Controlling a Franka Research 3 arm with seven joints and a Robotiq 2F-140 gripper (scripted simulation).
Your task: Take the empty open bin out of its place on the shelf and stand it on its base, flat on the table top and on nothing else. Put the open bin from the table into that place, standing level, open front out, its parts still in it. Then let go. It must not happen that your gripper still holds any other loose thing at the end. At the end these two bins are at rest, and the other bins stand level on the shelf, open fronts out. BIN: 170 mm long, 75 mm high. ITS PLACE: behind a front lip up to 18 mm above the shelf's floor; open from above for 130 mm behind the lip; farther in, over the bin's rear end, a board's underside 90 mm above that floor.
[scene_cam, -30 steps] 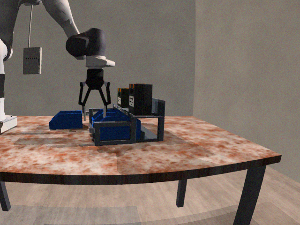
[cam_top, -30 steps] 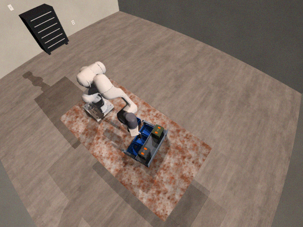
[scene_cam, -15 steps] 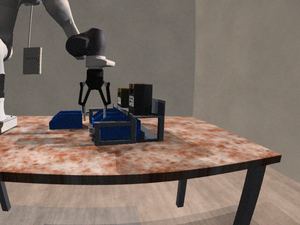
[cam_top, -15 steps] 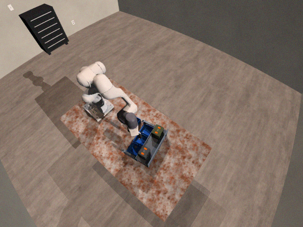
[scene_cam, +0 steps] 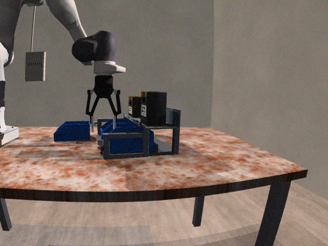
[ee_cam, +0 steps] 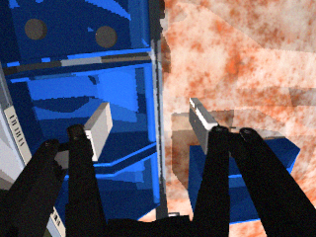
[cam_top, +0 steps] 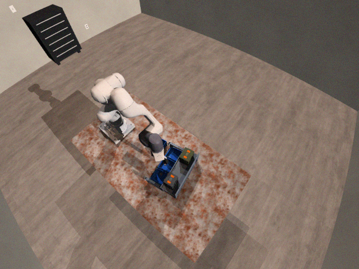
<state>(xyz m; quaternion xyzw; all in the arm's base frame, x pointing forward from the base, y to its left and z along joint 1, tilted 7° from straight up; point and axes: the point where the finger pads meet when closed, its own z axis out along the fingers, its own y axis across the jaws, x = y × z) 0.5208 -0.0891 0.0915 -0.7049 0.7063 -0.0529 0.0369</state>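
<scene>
My gripper (ee_cam: pixel 150 112) is open and points straight down at the shelf's front edge. One finger pad is inside a blue bin (ee_cam: pixel 99 102) on the shelf, in which I see no parts. The other pad is outside the shelf's front rail (ee_cam: pixel 161 93), over the table. In the side view the gripper (scene_cam: pixel 103 125) straddles that bin's front wall, and I cannot tell whether a pad touches it. A neighbouring shelf bin (ee_cam: pixel 73 20) holds two round grey parts. Another blue bin (scene_cam: pixel 73 130) stands on the table in front of the shelf, also in the wrist view (ee_cam: pixel 247 172); its contents are hidden.
The grey shelf frame (scene_cam: pixel 137 135) stands mid-table with several blue bins in its lower row. Two dark boxes (scene_cam: pixel 153 108) with orange marks stand on its upper board, to the right of the gripper in the side view. The robot base (cam_top: pixel 115 127) is at the table's far end.
</scene>
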